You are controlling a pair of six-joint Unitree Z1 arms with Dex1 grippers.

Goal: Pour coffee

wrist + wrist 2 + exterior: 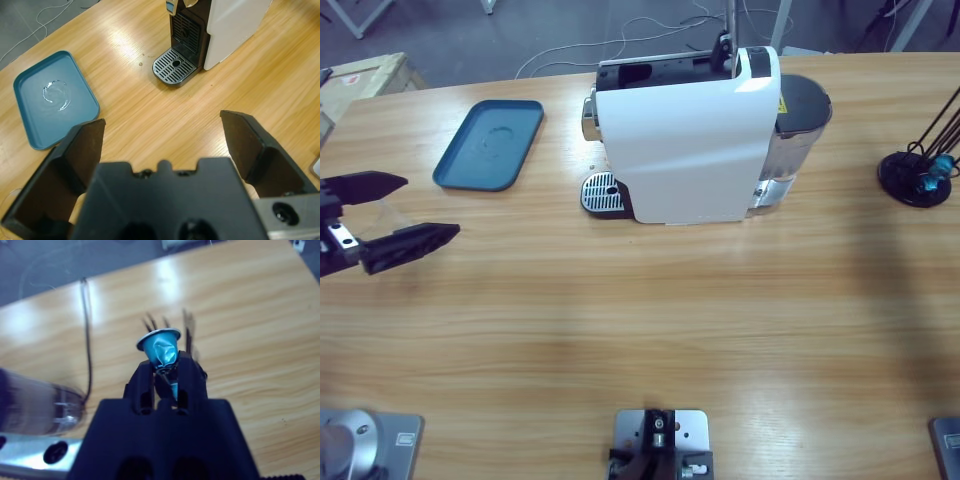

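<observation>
No coffee shows in any view. The white coffee machine stands at the back middle, with its metal drip grate at its left end; the grate is bare. My left gripper hovers open at the table's left edge, pointing toward the grate, and nothing is between its jaws in the left wrist view. A faint clear rim shows by its left jaw. My right gripper is shut on a blue capsule, with black wire prongs behind it. That arm is out of the high view.
A blue tray lies left of the machine, with a glassy ring mark in its middle. A black wire capsule stand holding a blue capsule stands at the right edge. Cables trail on the floor behind the table.
</observation>
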